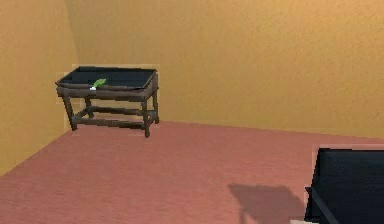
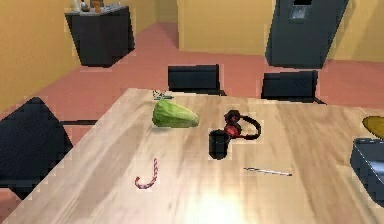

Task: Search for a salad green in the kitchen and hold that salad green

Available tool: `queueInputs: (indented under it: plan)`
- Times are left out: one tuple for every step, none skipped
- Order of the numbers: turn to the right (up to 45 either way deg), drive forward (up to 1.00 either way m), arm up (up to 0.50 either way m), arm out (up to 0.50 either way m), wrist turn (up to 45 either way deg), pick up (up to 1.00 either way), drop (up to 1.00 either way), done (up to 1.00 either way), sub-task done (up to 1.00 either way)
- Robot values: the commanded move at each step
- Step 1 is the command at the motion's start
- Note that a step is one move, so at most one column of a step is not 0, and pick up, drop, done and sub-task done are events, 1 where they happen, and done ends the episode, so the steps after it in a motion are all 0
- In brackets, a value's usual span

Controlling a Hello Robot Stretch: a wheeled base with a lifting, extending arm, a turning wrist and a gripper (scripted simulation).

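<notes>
At the forward view's far corner: a dark-topped side table [image 1: 108, 78] carries a small green-and-white thing [image 1: 97, 84], too small to name.
On the arm side view's wooden table [image 2: 120, 150]: a rounded green lump, probably the salad green [image 2: 175, 113]. Red headphones [image 2: 240, 126] and a dark mug [image 2: 218, 142] lie near it, and a candy cane [image 2: 148, 175] lies closer.
Gripper fingers: spread or pressed together, cannot tell.
Risk: the corner's green thing may be taken for the target. A reach could topple the mug or snag the headphones.

Lettuce [image 2: 175, 113] left of headphones [image 2: 240, 126] on table [image 2: 200, 192]
</notes>
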Motion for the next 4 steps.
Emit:
queueInputs:
  plan:
    - [0.0, 0.0, 0.5, 0.0, 0.0, 0.0, 0.0, 0.0, 0.0]
    - [0.0, 0.0, 0.38, 0.0, 0.0, 0.0, 0.0, 0.0, 0.0]
    - [0.0, 0.0, 0.0, 0.5, 0.0, 0.0, 0.0, 0.0, 0.0]
    - [0.0, 0.0, 0.0, 0.0, 45.0, 0.0, 0.0, 0.0, 0.0]
